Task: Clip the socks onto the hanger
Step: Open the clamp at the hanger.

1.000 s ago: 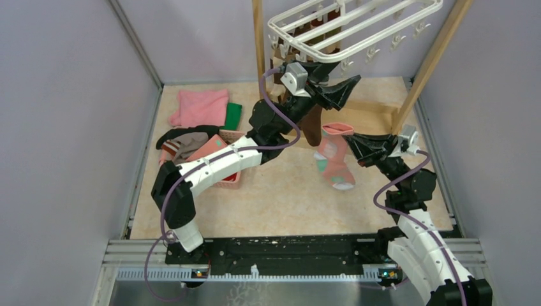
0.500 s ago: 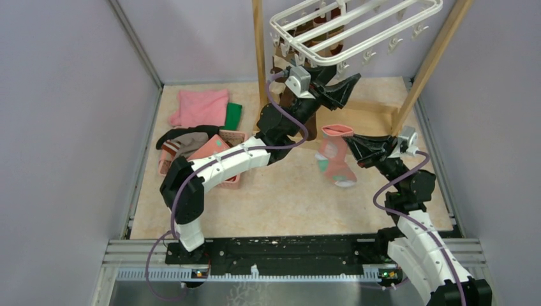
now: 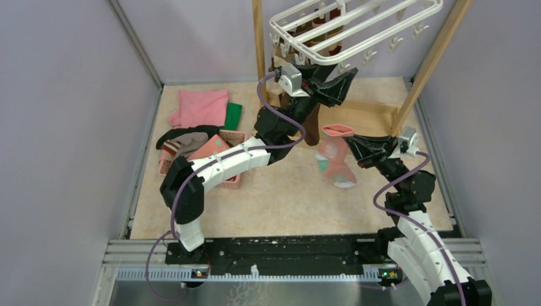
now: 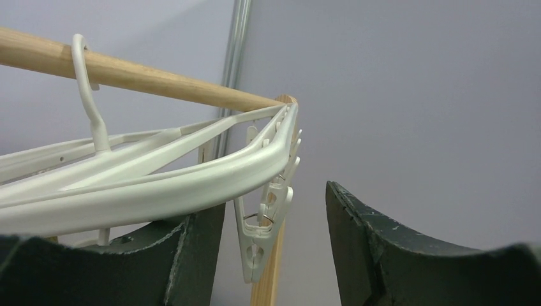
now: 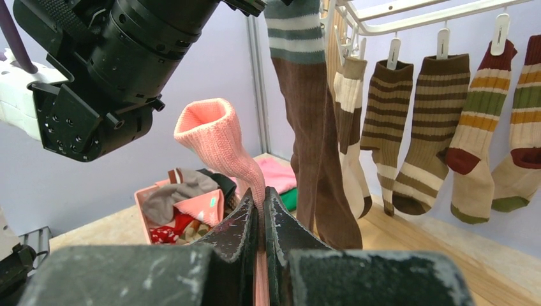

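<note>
The white hanger (image 3: pixel 357 29) hangs at the top of the top view, with several striped socks (image 5: pixel 389 134) clipped under it. My left gripper (image 3: pixel 344 81) is raised just under the hanger's near corner, open and empty; in the left wrist view (image 4: pixel 274 255) a white clip (image 4: pixel 261 236) dangles between its fingers, touching neither. My right gripper (image 3: pixel 349 141) is shut on the pink sock with teal patches (image 3: pixel 335 159), which hangs down from it. In the right wrist view the pink cuff (image 5: pixel 214 137) stands up above the closed gripper (image 5: pixel 261 210). A dark brown sock (image 5: pixel 312 127) hangs nearby.
A pink basket (image 3: pixel 220 159) holds more socks, a grey one with striped cuff (image 3: pixel 182 145) at its left. A folded pink cloth (image 3: pixel 199 107) and green cloth (image 3: pixel 233 116) lie at the back left. Wooden posts (image 3: pixel 258 44) (image 3: pixel 434 60) carry the hanger.
My left gripper has barely moved, still close under the hanger's corner. My right gripper with the pink sock has held still.
</note>
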Available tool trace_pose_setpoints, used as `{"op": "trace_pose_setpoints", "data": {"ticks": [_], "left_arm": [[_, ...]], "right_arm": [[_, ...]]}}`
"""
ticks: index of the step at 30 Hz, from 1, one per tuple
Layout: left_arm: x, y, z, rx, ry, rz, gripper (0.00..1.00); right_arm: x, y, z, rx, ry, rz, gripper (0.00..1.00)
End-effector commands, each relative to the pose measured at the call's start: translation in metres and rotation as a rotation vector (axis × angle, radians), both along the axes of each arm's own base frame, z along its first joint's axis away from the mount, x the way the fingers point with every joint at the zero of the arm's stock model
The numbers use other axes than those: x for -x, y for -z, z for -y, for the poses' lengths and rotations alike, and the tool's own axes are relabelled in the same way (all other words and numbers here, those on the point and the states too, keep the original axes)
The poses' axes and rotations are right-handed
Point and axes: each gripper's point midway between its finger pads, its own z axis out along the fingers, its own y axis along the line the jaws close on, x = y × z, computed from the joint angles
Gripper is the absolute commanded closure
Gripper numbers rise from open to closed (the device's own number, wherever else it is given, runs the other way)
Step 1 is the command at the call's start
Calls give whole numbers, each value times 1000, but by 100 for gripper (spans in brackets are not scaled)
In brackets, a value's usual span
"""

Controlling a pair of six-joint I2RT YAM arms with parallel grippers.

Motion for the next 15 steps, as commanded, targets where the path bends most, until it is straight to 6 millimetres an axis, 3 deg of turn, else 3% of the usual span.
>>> {"op": "trace_pose_setpoints", "data": {"ticks": [1, 8, 15], "left_arm": [[12, -26, -15, 93, 16, 30, 36], [9, -24, -10, 80, 22, 19, 50], [11, -27, -9, 78, 33, 26, 75]], "right_arm": [[5, -13, 5, -15, 18, 54, 100], [5, -13, 5, -15, 18, 54, 100], [5, -13, 5, -16, 21, 56, 100]]}}
